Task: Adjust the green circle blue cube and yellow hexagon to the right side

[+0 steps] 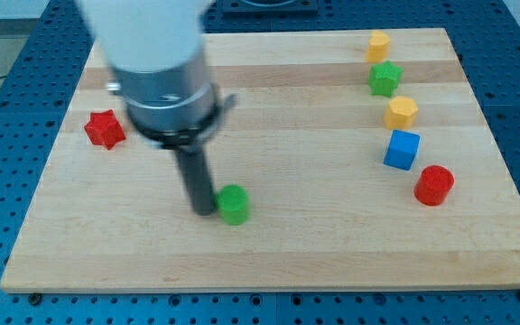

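The green circle [234, 205] sits on the wooden board below the middle, left of centre. My tip [203, 210] is right next to its left side, touching or nearly touching it. The blue cube [402, 150] lies at the view's right. The yellow hexagon [402, 113] lies just above the blue cube. The rod rises from the tip to the arm's large grey and white body at the view's top left.
A green star [385, 78] and a yellow block [379, 45] lie above the yellow hexagon at the right. A red cylinder [434, 186] lies below right of the blue cube. A red star [105, 130] lies at the left. The board's edge [269, 284] runs along the bottom.
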